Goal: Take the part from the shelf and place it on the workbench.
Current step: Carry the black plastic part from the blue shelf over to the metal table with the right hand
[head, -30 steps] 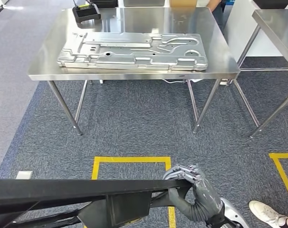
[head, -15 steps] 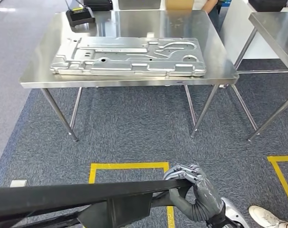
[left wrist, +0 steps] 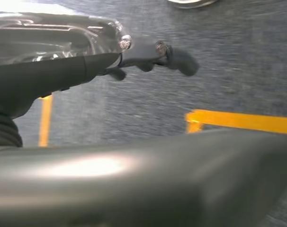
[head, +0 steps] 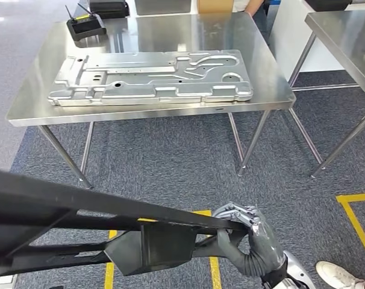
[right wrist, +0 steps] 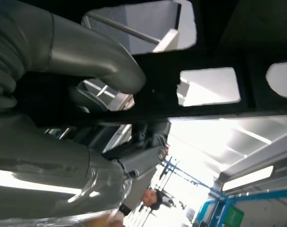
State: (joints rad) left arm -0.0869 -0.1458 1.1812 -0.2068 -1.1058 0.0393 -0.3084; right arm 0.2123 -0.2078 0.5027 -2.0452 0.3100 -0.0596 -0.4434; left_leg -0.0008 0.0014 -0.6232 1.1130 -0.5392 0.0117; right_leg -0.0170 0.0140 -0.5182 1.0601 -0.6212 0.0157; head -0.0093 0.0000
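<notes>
Part [head: 81,211], a long black frame-like piece, was held low in front of the robot and crossed the head view from the left edge to the right hand [head: 249,241]. The right hand gripped its right end, with the fingers curled over the top edge and the thumb below it. In the left wrist view the left hand [left wrist: 99,61] had its thumb close to the camera, its fingers stretched out over the carpet; it was not possible to tell if this hand held the part. The workbench [head: 262,84], a steel table, stood ahead on the grey carpet [head: 171,162]. A large silver stamped panel [head: 149,75] lay flat on it, and a black device [head: 86,25] sat near its far left corner. Yellow floor tape [head: 353,208] was visible at the right, and a white shoe [head: 340,274] near the lower right corner.
</notes>
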